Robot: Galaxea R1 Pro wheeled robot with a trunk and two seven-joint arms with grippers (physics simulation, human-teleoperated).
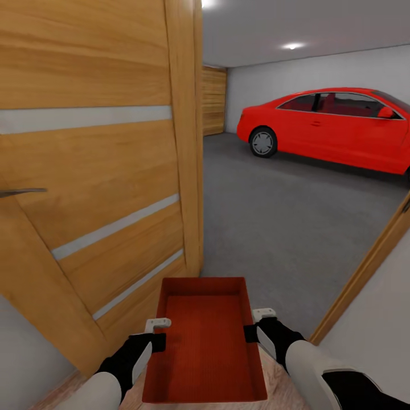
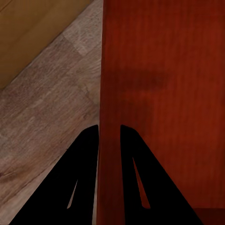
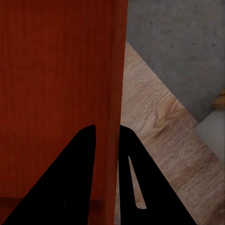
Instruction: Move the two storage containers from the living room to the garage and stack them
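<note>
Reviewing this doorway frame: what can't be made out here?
- Second storage container: none to be made out.
- Red car: front cut off by the right edge.
- Garage floor to the left: hidden by the wooden door.
- Left gripper and right gripper: fingertips silhouetted black, contact detail unreadable.
</note>
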